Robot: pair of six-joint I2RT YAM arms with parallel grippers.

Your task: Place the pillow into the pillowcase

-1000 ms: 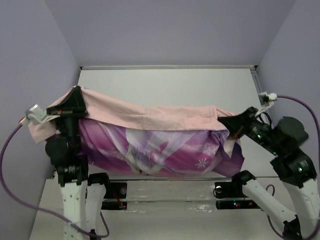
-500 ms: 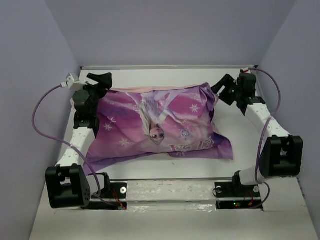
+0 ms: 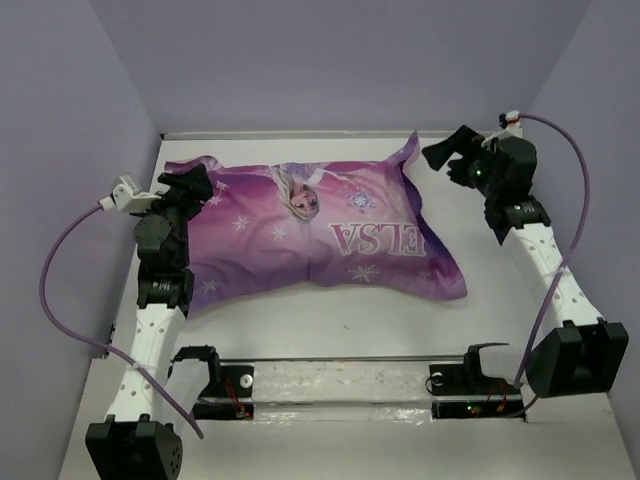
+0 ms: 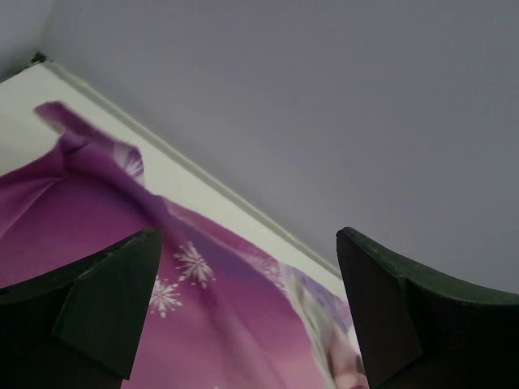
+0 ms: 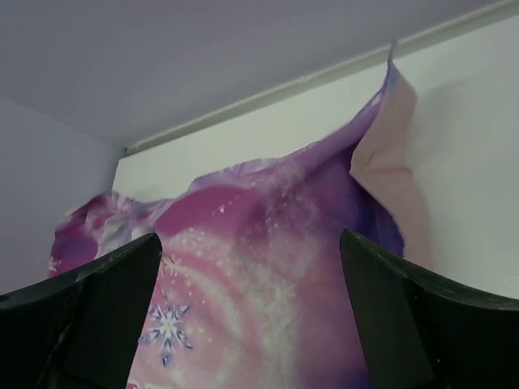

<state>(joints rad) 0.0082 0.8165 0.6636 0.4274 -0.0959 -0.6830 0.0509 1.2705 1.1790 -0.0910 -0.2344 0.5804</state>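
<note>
left edge: purple cable (image 3: 55, 275) loops off the left arm's wrist.
left gripper (image 3: 198, 186) (image 4: 247, 312): claw released, fingers (image 4: 105, 300) spread wide, nothing pinched. it sits at the far-left corner of the pillowcase (image 3: 320, 240) (image 4: 203, 316), just beside the fabric; contact cannot be told.
centre: pillowcase lies on the white table (image 3: 350, 320), across its far half, purple side up. snowflakes, the princess near the far edge, "elsa" reading upside down from the top view. case looks plump and filled. pillow itself is not visible. near-right corner trails out flat and thin.
far-right corner of the case (image 5: 268, 275) peaks upward, its pale pink side showing in the right wrist view.
right gripper (image 3: 445, 152) (image 5: 251, 316): claw released, fingers wide, holding nothing, just off that raised corner.
right edge: second purple cable (image 3: 578, 200) arcs over the right arm.
</note>
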